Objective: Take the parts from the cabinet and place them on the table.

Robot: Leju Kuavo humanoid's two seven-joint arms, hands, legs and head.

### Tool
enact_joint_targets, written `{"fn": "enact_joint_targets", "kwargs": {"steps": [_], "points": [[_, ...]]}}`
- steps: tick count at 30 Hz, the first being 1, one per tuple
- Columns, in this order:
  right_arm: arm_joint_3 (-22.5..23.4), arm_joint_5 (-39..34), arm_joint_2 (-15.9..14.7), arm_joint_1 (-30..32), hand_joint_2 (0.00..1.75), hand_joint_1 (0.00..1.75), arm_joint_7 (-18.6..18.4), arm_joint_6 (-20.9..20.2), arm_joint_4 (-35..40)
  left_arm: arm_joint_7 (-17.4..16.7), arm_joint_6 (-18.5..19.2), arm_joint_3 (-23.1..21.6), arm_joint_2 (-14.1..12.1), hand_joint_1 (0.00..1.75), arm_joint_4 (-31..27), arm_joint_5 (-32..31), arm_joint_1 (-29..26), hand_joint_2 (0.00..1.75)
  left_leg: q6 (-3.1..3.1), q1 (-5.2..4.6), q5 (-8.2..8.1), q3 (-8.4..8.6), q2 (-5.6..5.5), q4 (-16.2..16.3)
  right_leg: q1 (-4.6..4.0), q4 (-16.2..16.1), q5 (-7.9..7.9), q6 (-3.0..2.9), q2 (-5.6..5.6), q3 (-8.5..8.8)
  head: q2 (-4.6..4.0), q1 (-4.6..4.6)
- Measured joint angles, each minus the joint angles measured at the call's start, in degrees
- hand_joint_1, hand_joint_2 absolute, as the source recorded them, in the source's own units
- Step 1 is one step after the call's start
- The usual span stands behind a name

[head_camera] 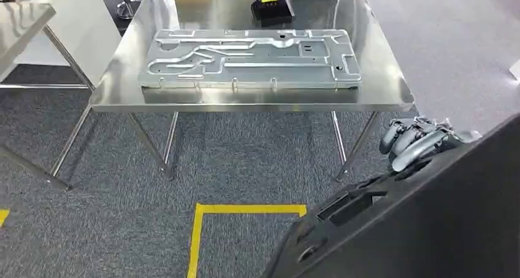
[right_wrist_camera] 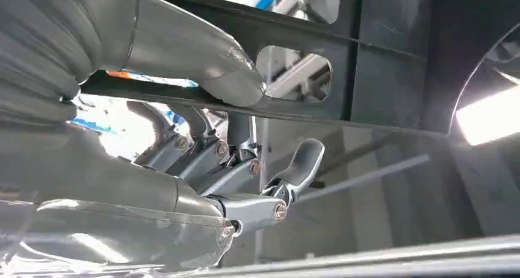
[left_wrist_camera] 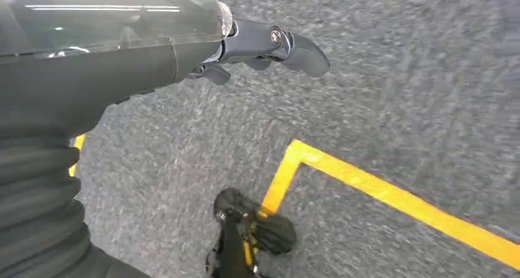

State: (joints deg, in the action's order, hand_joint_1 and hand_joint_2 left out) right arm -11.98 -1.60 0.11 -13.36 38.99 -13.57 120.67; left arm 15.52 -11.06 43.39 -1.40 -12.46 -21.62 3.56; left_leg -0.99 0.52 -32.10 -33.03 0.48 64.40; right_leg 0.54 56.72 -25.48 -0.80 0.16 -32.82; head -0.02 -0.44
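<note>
My right hand [head_camera: 412, 141] grips the top edge of a big dark panel [head_camera: 429, 223], just short of the steel table [head_camera: 380, 81]. I carry it steeply tilted in front of the table, clear of the grey plate [head_camera: 251, 58] lying there. My left hand [left_wrist_camera: 270, 48] hangs empty, fingers loose.

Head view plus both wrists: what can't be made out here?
- Black part: head view, cut off by the right and bottom edges; full shape unknown.
- Right hand: head view, lower fingers hidden behind the part it grips.
- Black device on the table: too small to identify.
- Left hand: left wrist view, other fingers mostly hidden behind the nearest one.
</note>
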Motion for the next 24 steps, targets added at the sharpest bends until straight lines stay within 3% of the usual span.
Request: {"fn": "enact_joint_targets", "kwargs": {"steps": [2,3,4,5,7,8,10,12,13,14,15,17,18,19,20,22,23,24], "points": [[0.00,-0.02,0.00,0.12,1.75,1.75,0.00,0.15,0.00,0.00,0.07,0.11,-0.11,0.00,0.00,-0.02,-0.07,1.75,-0.38,0.12,-3.46,-5.45,0.00,9.40,-0.11,0.06,-0.38,-0.25,0.06,0.21,0.00,0.00],[0.00,-0.11,0.00,0.18,1.75,1.75,0.00,0.17,0.00,0.00,0.11,0.18,-0.11,0.00,0.00,-0.04,-0.21,1.75,-0.50,0.17,-3.50,-7.44,0.01,12.04,-0.14,0.10,-0.58,-0.27,0.21,0.38,0.00,-0.02],[0.00,-0.33,0.00,0.29,1.75,1.75,0.00,0.17,0.00,0.00,0.11,0.31,-0.09,0.00,0.00,-0.04,-0.29,1.75,-0.57,0.23,-1.72,-7.76,0.02,11.29,-0.15,0.15,-0.85,-0.18,0.37,0.69,0.00,-0.02],[0.00,-0.52,0.00,0.33,1.75,1.75,0.00,0.13,0.00,0.00,0.11,0.37,-0.09,0.00,0.00,-0.07,-0.28,1.75,-0.54,0.27,1.26,-6.66,-0.01,7.80,-0.15,0.25,-1.19,-0.02,0.73,1.07,0.00,-0.02],[0.00,-1.09,0.00,0.32,1.75,1.75,0.02,-0.41,0.00,0.00,0.11,0.48,-0.13,0.00,0.00,-0.22,-0.29,1.75,-0.24,0.33,7.40,-2.40,-0.84,-2.68,-0.14,0.46,-1.94,0.37,1.09,1.95,0.00,0.00],[0.02,-1.47,0.00,0.31,1.75,1.75,0.00,-0.86,-0.04,0.00,0.09,0.55,-0.13,0.00,0.00,-0.22,-0.39,1.75,0.06,0.38,7.41,-1.10,-2.65,-5.28,-0.26,0.58,-2.25,0.65,1.24,1.89,0.00,0.00],[0.11,-1.90,0.13,0.28,1.75,1.75,0.00,-1.88,-0.09,-0.18,-0.02,0.85,-0.07,0.00,0.00,-0.24,-0.42,1.75,0.35,0.15,7.07,-1.08,-2.24,-6.04,-0.20,0.69,-2.22,1.26,1.89,1.49,0.00,0.00],[0.37,-2.23,0.31,0.27,1.75,1.75,0.00,-2.60,-0.09,-0.28,-0.31,1.14,-0.09,0.00,0.00,-0.22,-0.29,1.75,1.04,0.19,6.95,-0.91,-1.81,-6.24,-0.20,0.40,-2.33,1.94,2.35,1.61,0.00,0.00],[0.48,-2.34,0.33,0.25,1.75,1.75,0.00,-2.91,-0.09,-0.28,-0.37,1.29,-0.07,0.00,0.00,-0.22,-0.17,1.75,1.50,0.58,7.17,-0.46,-1.50,-6.87,-0.09,0.75,-2.73,2.27,2.00,1.72,0.00,0.00],[0.57,-2.38,0.33,0.08,1.75,1.75,0.00,-3.02,-0.09,-0.26,-0.39,1.38,-0.07,0.00,0.00,-0.22,-0.09,1.75,1.84,0.53,6.97,-0.07,-1.24,-7.03,-0.13,2.52,-3.60,2.54,0.94,1.08,0.00,0.00],[0.61,-2.38,0.33,-0.12,1.75,1.75,0.00,-3.02,-0.11,-0.26,-0.44,1.44,-0.07,0.00,-0.02,-0.22,-0.11,1.75,2.18,0.52,6.77,0.10,-0.98,-7.03,-0.11,6.46,-5.56,2.73,0.59,-0.98,0.00,0.00],[0.79,-2.18,0.42,-0.10,1.75,1.75,0.00,-2.86,-0.15,-0.26,-0.48,1.77,-0.07,0.00,0.00,-0.24,-0.17,1.75,2.42,0.42,6.43,0.34,-0.49,-7.01,0.10,16.17,-9.35,3.05,0.50,-6.60,0.00,0.00],[0.87,-1.94,0.44,-0.09,1.75,1.75,0.00,-2.69,-0.18,-0.24,-0.48,1.86,-0.04,0.00,0.00,-0.35,-0.17,1.75,2.41,0.42,6.27,0.46,-0.38,-6.97,0.20,19.34,-9.83,3.15,0.49,-8.74,0.00,0.00],[0.92,-1.79,0.44,-0.05,1.75,1.75,0.00,-2.62,-0.18,-0.22,-0.46,1.90,-0.04,0.00,0.00,-0.61,-0.18,1.75,2.35,0.41,6.03,0.75,-0.29,-6.97,0.25,19.66,-8.69,3.19,0.43,-9.51,0.00,0.00],[0.92,-1.77,0.44,-0.05,1.75,1.75,0.00,-2.60,-0.17,-0.17,-0.46,1.95,-0.04,0.00,0.00,-0.70,-0.17,1.75,2.29,0.41,5.77,1.12,-0.26,-6.97,0.25,17.22,-6.41,3.14,0.35,-8.68,0.00,0.00],[0.92,-1.70,0.44,-0.08,1.75,1.75,0.00,-2.40,-0.15,-0.13,-0.46,2.16,-0.04,0.00,0.00,-0.81,-0.16,1.75,1.99,0.41,5.11,2.24,-0.27,-6.97,0.21,6.50,-0.05,2.63,0.01,-3.92,0.00,0.00],[0.92,-1.70,0.44,-0.12,1.75,1.75,0.00,-2.32,-0.15,-0.11,-0.46,2.25,-0.04,0.00,0.00,-0.83,-0.18,1.75,1.73,0.40,4.78,2.46,-0.27,-6.98,0.06,1.99,1.58,2.18,-0.44,-2.08,0.00,0.00],[0.92,-1.68,0.44,-0.18,1.75,1.75,0.00,-2.25,-0.15,-0.11,-0.44,2.34,-0.02,0.00,0.00,-0.83,-0.10,1.75,1.26,-0.09,4.44,2.47,-0.27,-6.64,-0.45,1.08,0.71,1.85,-0.70,-1.60,0.00,0.00]]}}
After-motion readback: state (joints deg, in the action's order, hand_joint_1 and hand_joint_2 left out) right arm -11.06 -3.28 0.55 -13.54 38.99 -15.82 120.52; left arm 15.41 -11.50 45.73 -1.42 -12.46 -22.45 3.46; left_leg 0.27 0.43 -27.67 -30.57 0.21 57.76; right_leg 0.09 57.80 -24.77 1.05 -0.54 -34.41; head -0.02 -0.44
